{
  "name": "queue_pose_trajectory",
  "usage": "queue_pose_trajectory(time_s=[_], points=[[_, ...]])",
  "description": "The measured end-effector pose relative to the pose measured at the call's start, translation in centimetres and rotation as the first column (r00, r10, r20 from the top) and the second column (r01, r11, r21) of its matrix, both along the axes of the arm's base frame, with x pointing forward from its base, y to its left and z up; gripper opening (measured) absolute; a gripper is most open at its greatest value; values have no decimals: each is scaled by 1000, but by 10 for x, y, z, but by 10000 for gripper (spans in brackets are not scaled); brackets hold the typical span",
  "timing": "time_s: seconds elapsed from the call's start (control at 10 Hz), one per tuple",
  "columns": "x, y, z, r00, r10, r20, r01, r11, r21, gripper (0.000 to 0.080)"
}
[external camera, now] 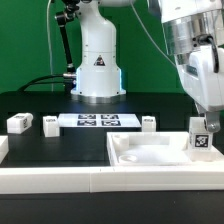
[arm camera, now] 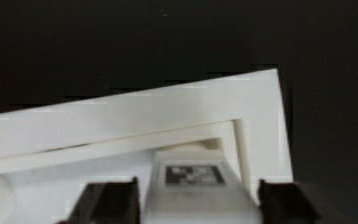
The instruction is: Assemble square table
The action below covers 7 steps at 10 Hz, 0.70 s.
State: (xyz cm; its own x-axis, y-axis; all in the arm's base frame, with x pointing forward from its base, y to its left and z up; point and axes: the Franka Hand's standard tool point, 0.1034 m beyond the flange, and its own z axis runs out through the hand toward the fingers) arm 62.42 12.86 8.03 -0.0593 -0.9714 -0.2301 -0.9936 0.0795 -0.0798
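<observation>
Finding the large white plastic square top lying flat, rim up, on the black bench; seeing a small white tagged block leg upright in its corner at the exterior view's right, long axis vertical; noting the end effector parted, fingers straddling that leg with gaps either side.

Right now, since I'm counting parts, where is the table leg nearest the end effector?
Exterior view, right side: the leg stands upright at the square top's near right corner, just below the end effector.
</observation>
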Motion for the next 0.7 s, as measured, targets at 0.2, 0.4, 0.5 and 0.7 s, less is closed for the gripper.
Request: queue_pose_trajectory(time_s=[0.2,0.4,0.5,0.7], points=[[2,-4,2,990,142,6,-142,990,-9,535],[1,-4,1,955,293,39,-292,956,-27,644],[1,-4,1,942,332,47,-331,943,-33,648],[1,-4,1,865,495,79,-491,869,-62,649]])
